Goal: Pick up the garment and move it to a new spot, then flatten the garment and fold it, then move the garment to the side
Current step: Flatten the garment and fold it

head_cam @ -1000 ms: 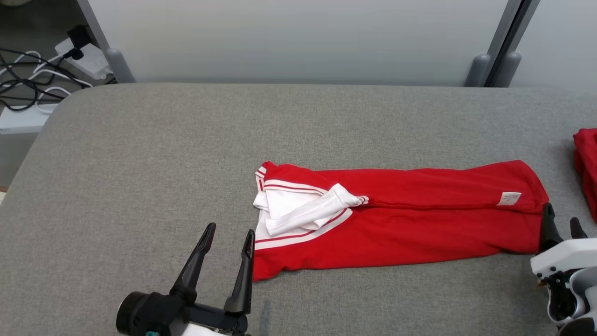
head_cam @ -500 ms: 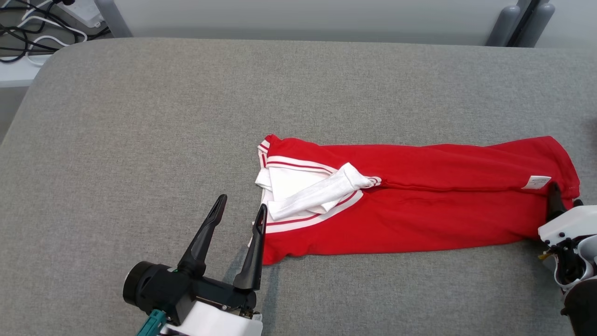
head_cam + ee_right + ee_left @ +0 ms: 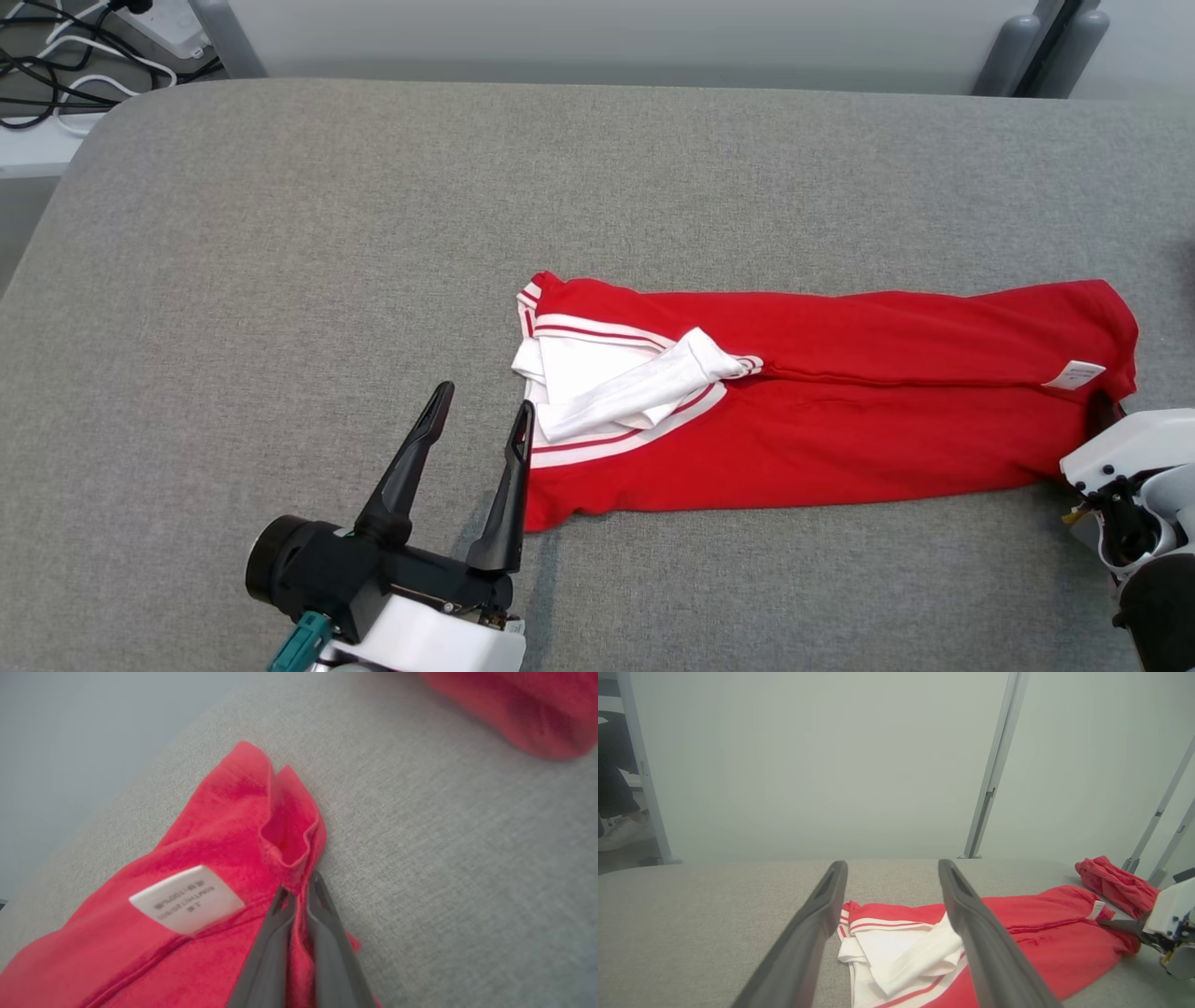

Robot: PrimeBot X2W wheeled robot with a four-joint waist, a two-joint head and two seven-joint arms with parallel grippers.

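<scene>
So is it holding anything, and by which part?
The right end effector pinches the red garment by its hem, near the white label; the left end effector holds nothing.

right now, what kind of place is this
Probably a robot test bay or lab: a grey fabric-topped table, pale partition panels on metal posts behind it, loose cables and a power strip beside it.

You have a grey, cloth-covered table (image 3: 280, 233) with rounded corners. A red garment (image 3: 840, 439) lies flat on it, folded into a long strip running left to right. Its white end with striped trim points to the robot's left, and a white label (image 3: 1074, 375) sits near the right end. Past that end, not touching it, a crumpled red bundle (image 3: 1115, 884) lies on the same cloth.
</scene>
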